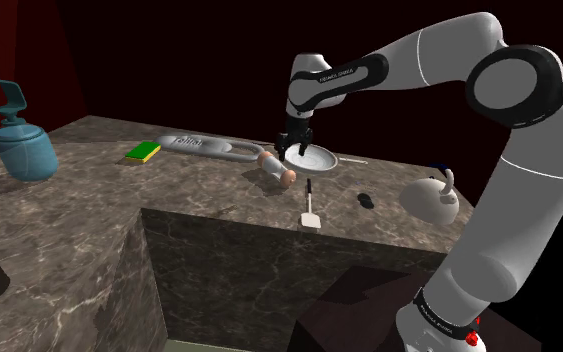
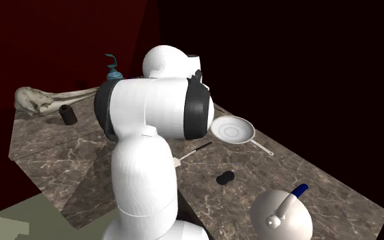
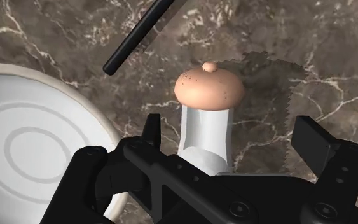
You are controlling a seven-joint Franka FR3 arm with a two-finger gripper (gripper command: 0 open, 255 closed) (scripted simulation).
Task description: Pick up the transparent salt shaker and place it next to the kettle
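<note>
Pre-grasp over salt shaker, not yet gripped.
Jaws apart, straddling the shaker without touching it; it lies on its side on the counter just beside white pan. Next, probably: lower, close on body, carry to kettle, shoulder view's right.

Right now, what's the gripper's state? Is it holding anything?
Gripper: open, holding nothing. Its fingers stand apart on either side of the salt shaker without clasping it.

Tan-capped salt shaker lies toppled, well apart from white kettle
</note>
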